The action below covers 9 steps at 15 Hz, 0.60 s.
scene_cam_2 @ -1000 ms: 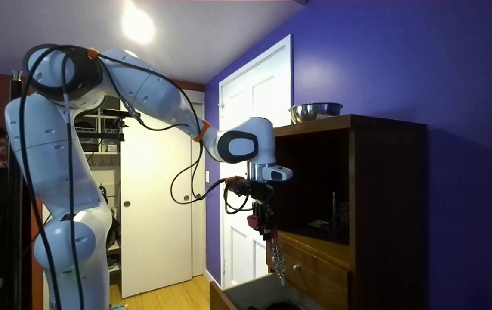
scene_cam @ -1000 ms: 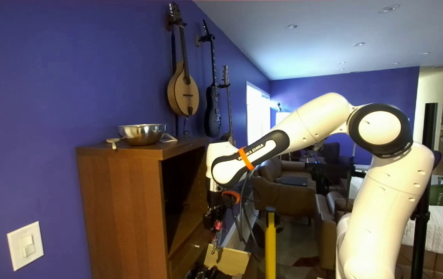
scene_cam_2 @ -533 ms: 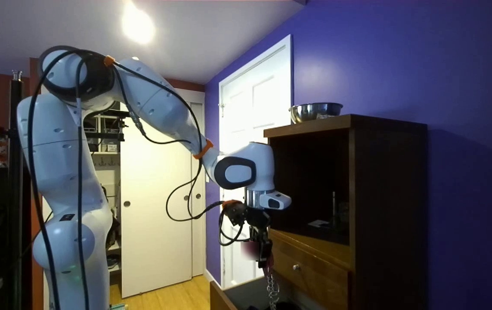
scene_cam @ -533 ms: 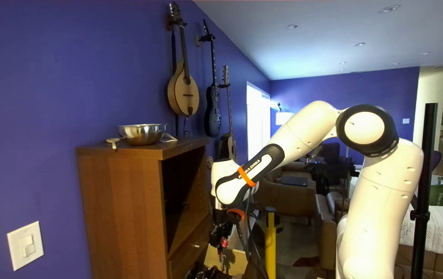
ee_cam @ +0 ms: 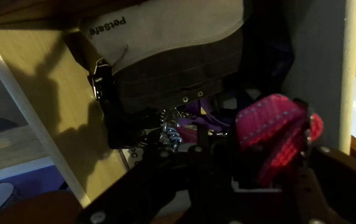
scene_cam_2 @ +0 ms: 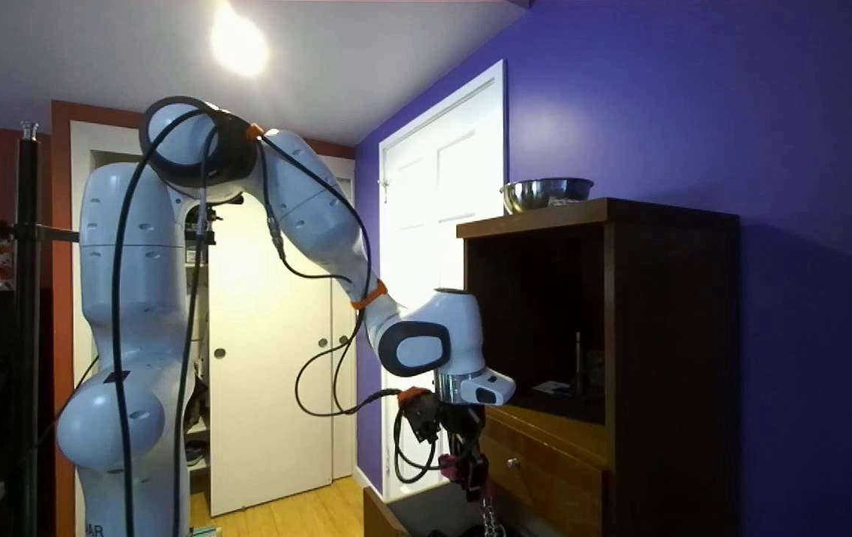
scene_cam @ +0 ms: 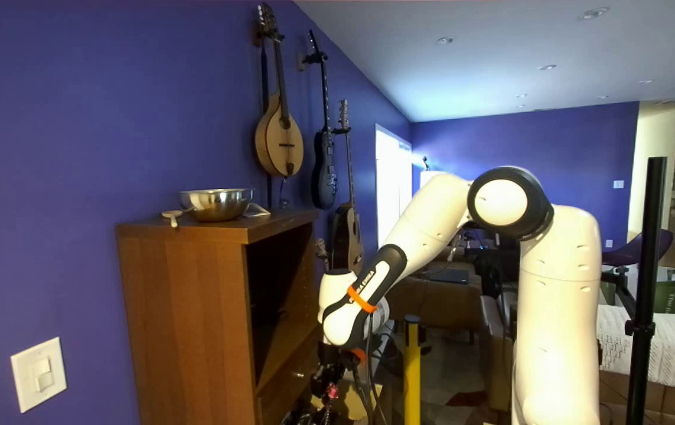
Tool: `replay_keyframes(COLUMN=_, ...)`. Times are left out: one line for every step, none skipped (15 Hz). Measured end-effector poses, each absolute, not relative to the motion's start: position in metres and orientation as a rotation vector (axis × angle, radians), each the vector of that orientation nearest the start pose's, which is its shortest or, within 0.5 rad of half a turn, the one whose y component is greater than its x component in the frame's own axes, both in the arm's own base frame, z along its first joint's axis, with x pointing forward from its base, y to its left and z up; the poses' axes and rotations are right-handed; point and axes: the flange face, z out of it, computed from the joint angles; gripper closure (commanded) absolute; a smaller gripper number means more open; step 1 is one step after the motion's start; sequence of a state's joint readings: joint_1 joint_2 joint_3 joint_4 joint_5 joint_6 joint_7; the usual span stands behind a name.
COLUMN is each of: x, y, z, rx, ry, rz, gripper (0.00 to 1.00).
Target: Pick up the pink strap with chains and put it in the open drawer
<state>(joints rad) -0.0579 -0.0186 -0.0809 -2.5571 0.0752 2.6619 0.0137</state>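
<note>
Exterior views: brown cabinet (scene_cam: 189,313) stands by a purple wall (scene_cam_2: 634,112), drawer (scene_cam_2: 429,512) open.

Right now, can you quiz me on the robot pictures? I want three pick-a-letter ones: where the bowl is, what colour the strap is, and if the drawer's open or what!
1. Where does the cabinet have the bowl?
A) inside
B) on top
C) underneath

2. What colour is the strap?
A) pink
B) green
C) yellow

3. How is the drawer?
A) shut
B) upside down
C) open

Right letters:
1. B, because both exterior views show it standing up there.
2. A, because it shows bright pink towards the right of the wrist view.
3. C, because the wrist view looks right down into it.
</note>
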Motion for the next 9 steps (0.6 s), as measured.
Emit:
replay_keyframes(x=0.461, y=-0.065, z=0.279, rx=-3.080, ry=0.329, rz=-0.203, gripper=0.94)
replay_keyframes(x=0.464, y=-0.064, z=0.272, rx=-3.076, ry=0.321, rz=-0.215, gripper=0.94)
replay_keyframes(x=0.467, y=-0.062, z=0.267, rx=-3.071, ry=0.314, rz=-0.228, gripper=0.94)
replay_keyframes(x=0.472, y=-0.061, z=0.262, rx=-3.064, ry=0.308, rz=-0.246, gripper=0.94)
replay_keyframes(x=0.476, y=-0.059, z=0.258, rx=-3.058, ry=0.300, rz=-0.265, gripper=0.94)
replay_keyframes(x=0.481, y=-0.057, z=0.254, rx=-3.052, ry=0.290, rz=-0.283, gripper=0.94)
replay_keyframes(x=0.485, y=-0.055, z=0.250, rx=-3.048, ry=0.278, rz=-0.302, gripper=0.94)
replay_keyframes(x=0.489, y=-0.053, z=0.247, rx=-3.044, ry=0.268, rz=-0.317, gripper=0.94)
replay_keyframes(x=0.493, y=-0.050, z=0.242, rx=-3.042, ry=0.256, rz=-0.326, gripper=0.94)
